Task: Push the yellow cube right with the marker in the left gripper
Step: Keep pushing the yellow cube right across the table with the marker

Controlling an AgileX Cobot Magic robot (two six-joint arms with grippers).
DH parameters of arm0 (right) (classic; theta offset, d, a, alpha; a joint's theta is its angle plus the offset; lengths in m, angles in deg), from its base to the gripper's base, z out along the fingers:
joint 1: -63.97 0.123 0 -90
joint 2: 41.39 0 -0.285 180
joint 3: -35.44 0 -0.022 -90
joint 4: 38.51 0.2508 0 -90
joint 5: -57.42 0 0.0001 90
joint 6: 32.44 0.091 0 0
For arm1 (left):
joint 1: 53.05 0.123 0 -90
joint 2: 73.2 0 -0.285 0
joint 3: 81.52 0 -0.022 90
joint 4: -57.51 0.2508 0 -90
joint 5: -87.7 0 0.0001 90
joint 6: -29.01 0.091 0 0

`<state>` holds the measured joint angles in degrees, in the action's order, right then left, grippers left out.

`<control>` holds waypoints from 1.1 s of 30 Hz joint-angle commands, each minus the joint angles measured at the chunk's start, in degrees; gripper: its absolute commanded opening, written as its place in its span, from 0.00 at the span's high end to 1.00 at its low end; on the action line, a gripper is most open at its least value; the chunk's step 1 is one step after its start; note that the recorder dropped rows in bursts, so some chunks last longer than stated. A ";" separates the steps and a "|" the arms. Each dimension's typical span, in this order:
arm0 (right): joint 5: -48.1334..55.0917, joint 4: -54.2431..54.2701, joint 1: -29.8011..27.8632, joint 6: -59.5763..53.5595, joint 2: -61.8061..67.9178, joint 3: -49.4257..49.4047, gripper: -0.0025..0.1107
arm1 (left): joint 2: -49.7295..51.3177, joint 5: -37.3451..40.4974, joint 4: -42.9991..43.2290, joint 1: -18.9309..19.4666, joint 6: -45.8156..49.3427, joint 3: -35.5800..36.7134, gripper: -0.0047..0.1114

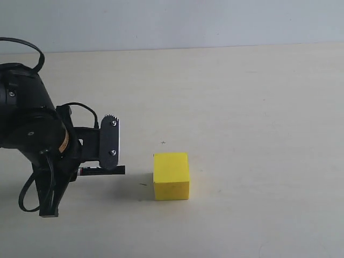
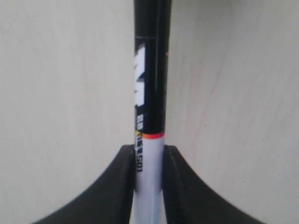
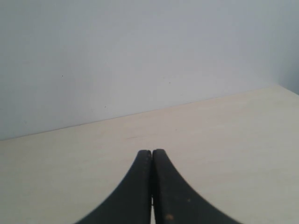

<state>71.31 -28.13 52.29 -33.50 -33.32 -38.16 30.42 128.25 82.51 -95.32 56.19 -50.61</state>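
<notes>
The yellow cube (image 1: 171,176) rests on the pale table, right of the left arm. My left gripper (image 1: 112,141) is shut on the marker (image 1: 103,170), which lies level just above the tabletop with its black end pointing toward the cube; a small gap separates that end from the cube's left face. In the left wrist view the marker (image 2: 151,93) runs straight out from my left gripper (image 2: 149,151), its white barrel squeezed between the two black fingers (image 2: 124,177). The cube does not show there. My right gripper (image 3: 152,153) is shut on nothing and is out of the exterior view.
A pale wooden table (image 1: 252,107) stretches to the right of the cube and behind it, up to a light grey wall (image 1: 172,21). The left arm's black wrist and cables (image 1: 32,134) fill the left side.
</notes>
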 commanded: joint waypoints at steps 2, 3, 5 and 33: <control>-0.27 0.02 -0.26 -0.52 -0.28 -0.35 0.98 | 0.31 -2.23 -1.05 0.01 -0.58 -0.33 0.96; -0.27 0.02 -0.26 -0.52 -0.28 -0.35 0.98 | 0.98 -2.80 -1.21 -0.60 -0.58 -0.33 0.96; -0.27 0.02 -0.26 -0.52 -0.28 -0.35 0.98 | 2.11 -4.44 -1.63 -1.68 -0.58 -0.33 0.96; -0.27 0.15 -0.26 -0.52 -0.28 -0.35 0.98 | 7.24 3.71 -1.24 -5.60 -6.60 -6.55 0.96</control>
<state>71.31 -27.93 52.29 -33.50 -33.32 -38.16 38.09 132.16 81.25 -101.00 49.75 -56.91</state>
